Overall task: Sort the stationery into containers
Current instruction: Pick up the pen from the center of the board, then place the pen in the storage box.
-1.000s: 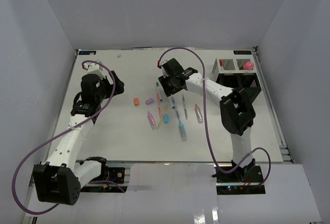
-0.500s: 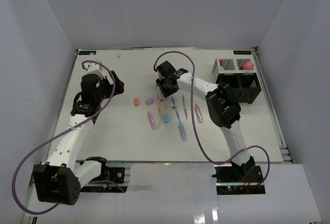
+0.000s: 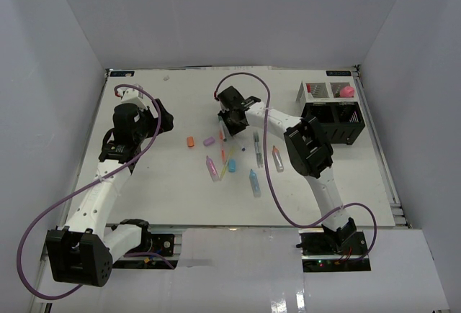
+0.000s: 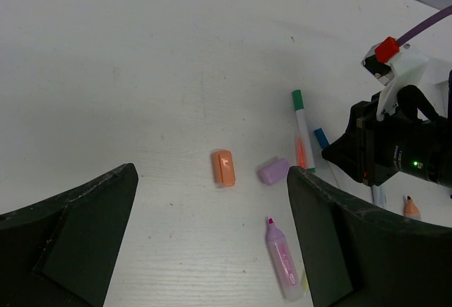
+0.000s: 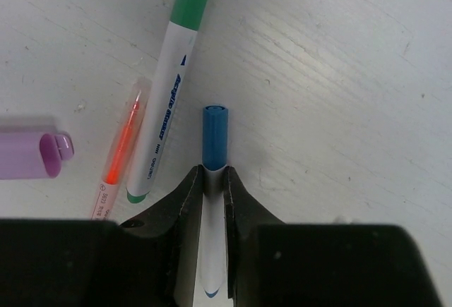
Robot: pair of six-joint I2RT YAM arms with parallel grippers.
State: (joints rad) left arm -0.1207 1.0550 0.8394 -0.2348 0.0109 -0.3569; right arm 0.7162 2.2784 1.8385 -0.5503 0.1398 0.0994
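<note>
The stationery lies mid-table: an orange cap [image 3: 190,142], a purple cap [image 3: 209,141], a pink marker [image 3: 212,167], a blue marker [image 3: 254,182] and thin pens. My right gripper [image 3: 229,121] is low over the pens; in the right wrist view it [image 5: 215,180] is shut on a blue-capped white pen [image 5: 215,137] lying on the table. A green-capped pen [image 5: 176,81] and an orange pen [image 5: 121,148] lie just left of it. My left gripper [image 4: 212,173] is open and empty, above the orange cap [image 4: 224,167]. The black organizer [image 3: 338,120] with white mesh compartments [image 3: 324,91] stands far right.
A round pink object [image 3: 347,91] sits in a white mesh compartment. A marker [image 3: 277,158] with an orange tip and a blue cap [image 3: 231,165] lie among the pens. White walls enclose the table on three sides. The right arm's purple cable [image 3: 248,77] arcs over the back of the table.
My right gripper has moved down and settled over the pens, its jaws now shut on the blue-capped pen. The left arm has not moved.
</note>
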